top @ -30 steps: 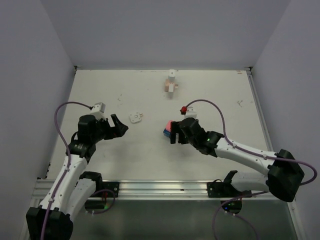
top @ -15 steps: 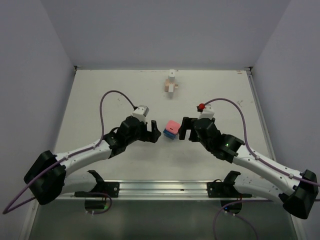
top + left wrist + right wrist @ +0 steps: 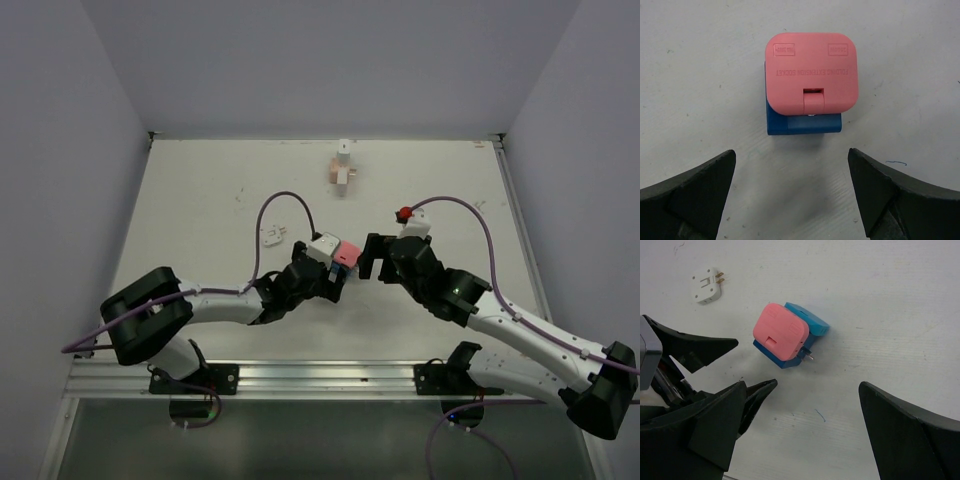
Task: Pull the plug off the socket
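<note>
The pink extension socket (image 3: 347, 250) lies near the middle of the pale surface (image 3: 200, 190), pink face up and carrying raised lettering that reads as a folding extension socket. The blue plug body (image 3: 804, 123) is joined to it underneath. In the left wrist view this blue part juts out past the socket's near edge, and in the right wrist view a short metal pin (image 3: 811, 357) pokes out at its lower corner. The left claw (image 3: 791, 151) sits just short of the socket with its fingers spread wide. Both tips stop at the blue edge's side of the socket, with bare surface between them, and nothing is pinched. The right claw (image 3: 801, 385) hangs just to the socket's other side, also spread wide, with the socket ahead of its gap and touching neither finger. From the right wrist, the left claw's two dark fingers (image 3: 700, 346) reach in beside the socket with their tips close to it but apart from it. A small white two-pin adapter (image 3: 272, 236) lies on the surface beyond the left arm's side of the socket, well apart from it. Farther back from the socket, toward the rear wall, stands a small tan and white piece (image 3: 343, 170), too small to make out. Purple cables (image 3: 283, 200) loop over both arms on either side of the socket.
</note>
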You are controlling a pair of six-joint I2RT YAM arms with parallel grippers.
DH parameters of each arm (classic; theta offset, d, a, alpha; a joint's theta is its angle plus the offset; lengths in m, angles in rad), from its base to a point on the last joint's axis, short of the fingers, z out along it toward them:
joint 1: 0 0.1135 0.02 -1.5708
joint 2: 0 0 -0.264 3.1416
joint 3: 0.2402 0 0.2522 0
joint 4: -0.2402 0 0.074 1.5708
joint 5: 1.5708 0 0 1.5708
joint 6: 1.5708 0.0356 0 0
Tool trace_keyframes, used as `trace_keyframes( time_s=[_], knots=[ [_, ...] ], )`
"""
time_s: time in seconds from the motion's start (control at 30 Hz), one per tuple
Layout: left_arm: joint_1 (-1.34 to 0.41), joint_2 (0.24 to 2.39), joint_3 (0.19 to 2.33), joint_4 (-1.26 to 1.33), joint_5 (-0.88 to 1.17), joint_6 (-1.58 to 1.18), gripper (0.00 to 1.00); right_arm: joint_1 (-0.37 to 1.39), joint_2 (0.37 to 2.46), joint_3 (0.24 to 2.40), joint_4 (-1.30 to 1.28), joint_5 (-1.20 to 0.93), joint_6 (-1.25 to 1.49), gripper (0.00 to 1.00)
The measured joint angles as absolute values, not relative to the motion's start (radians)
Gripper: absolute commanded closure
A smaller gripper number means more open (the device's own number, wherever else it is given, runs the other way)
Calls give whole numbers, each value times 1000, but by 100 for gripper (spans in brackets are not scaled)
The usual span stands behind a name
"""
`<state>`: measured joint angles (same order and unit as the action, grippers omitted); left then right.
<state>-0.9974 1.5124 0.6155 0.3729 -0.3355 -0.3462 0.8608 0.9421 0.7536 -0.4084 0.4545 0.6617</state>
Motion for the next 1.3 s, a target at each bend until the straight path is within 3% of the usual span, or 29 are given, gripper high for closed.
trace_keyframes(
  time_s=[0.5, 0.9, 1.0, 1.2, 1.3],
  knots=[
    [-1024, 1682, 626, 616, -397, -310, 8, 857, 926, 754, -435, 464, 662, 1],
    [-1024, 1787, 621, 774, -425, -287, 22, 857, 893, 754, -460, 480, 664, 1],
    [-1024, 1794, 620, 788, -426, -278, 30, 857, 894, 754, -461, 480, 664, 1],
    [-1024, 1795, 612, 808, -424, -265, 63, 857, 899, 754, -460, 479, 666, 1],
    [-1024, 1777, 598, 804, -416, -265, 74, 853, 905, 754, -459, 473, 667, 1]
  ],
)
